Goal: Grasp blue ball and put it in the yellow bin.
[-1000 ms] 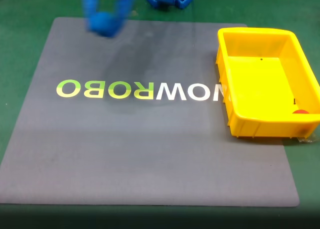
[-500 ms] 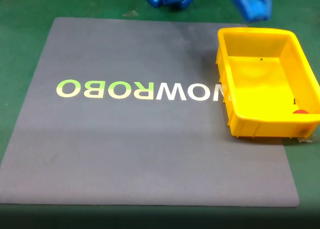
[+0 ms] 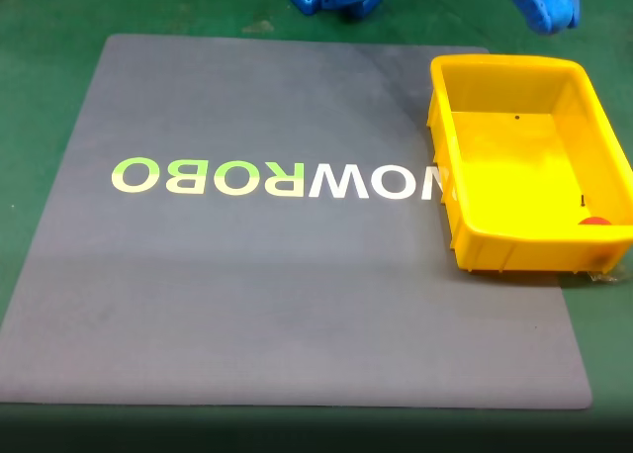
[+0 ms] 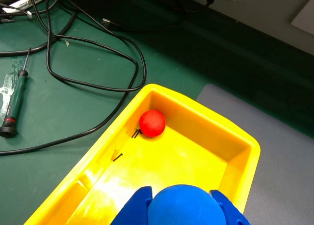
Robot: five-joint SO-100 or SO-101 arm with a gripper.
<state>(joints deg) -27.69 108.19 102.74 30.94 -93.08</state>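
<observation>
One blue ball point(image 4: 185, 205) clamped between the gripper point(image 4: 182, 208) fingers above one yellow bin point(image 4: 245, 141), one red ball point(image 4: 152, 123) in its corner.

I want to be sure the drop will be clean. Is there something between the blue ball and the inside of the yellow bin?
Nothing visible blocks it. In the wrist view the end effector holds the blue ball over the open yellow bin. A red ball lies in the far corner, off to one side.

yellow bin point(image 4: 206, 114) open-topped, red ball point(image 4: 152, 123) in corner
</observation>
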